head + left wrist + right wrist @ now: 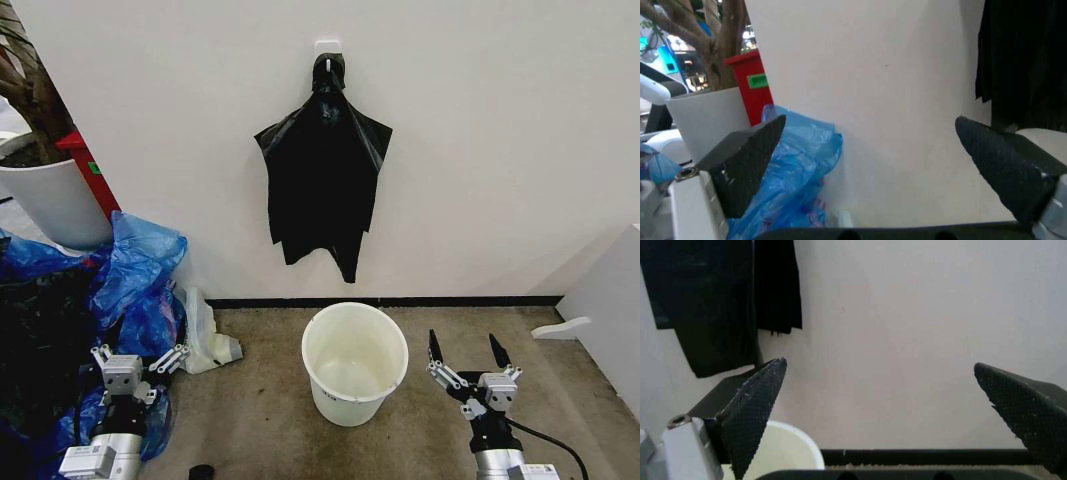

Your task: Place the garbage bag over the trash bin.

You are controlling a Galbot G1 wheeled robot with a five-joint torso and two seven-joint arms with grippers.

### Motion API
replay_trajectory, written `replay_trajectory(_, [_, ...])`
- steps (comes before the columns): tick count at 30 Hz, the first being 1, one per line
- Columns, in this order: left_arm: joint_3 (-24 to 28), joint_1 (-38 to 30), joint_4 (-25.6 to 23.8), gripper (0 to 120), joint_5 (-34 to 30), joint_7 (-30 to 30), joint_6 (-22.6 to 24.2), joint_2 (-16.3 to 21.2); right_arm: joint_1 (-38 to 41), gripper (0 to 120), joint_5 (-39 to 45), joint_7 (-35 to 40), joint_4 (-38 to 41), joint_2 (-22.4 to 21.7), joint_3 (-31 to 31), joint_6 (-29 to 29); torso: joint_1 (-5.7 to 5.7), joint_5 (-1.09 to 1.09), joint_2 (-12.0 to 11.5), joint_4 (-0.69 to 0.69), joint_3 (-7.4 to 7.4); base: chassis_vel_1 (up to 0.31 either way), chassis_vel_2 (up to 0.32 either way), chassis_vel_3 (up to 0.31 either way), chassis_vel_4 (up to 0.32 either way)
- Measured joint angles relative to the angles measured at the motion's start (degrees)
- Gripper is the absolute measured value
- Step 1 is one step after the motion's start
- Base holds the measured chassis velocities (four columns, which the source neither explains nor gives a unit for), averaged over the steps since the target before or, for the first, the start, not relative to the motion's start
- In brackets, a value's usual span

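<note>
The trash bin [355, 398], a round cream-white bucket, stands upright and bare on the floor by the wall; its rim [800, 442] shows in the right wrist view. Above it a black plastic bag [323, 170] [707, 305] hangs from a white wall hook, gathered into a knot-like top. The single garbage bag is in plain view. My left gripper [140, 356] [870, 155] stands open, low and left of the bin, in front of the blue bags. Just right of the bin, my right gripper [464, 345] [880, 405] is open too. Both hold nothing.
Blue translucent bags [140, 270] [800, 165] and dark clutter pile up at the left. Behind them are a white planter [50, 200] [713, 120] and a red object [90, 170]. White plastic [205, 340] lies beside the bin. A white cabinet [610, 300] stands at the right.
</note>
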Motion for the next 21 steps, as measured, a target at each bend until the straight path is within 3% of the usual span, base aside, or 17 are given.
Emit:
replay_trajectory(16, [0.38,0.43,-1.72,100,3.19,0.58,0.65,-2.48,0.81,100,0.46,1.66,-0.94,0.00,0.31,-0.11,0.00,0.01,0.00,0.01,0.01,0.000,0.000,0.000,0.000])
replay_trajectory(21, [0.86,-0.29,-4.69,100,3.74,1.37,3.22,-3.25,0.83,100,1.25,1.00,2.36,0.00,-0.68,-1.25,0.00,-0.01,0.00,0.01,0.01,0.000,0.000,0.000,0.000])
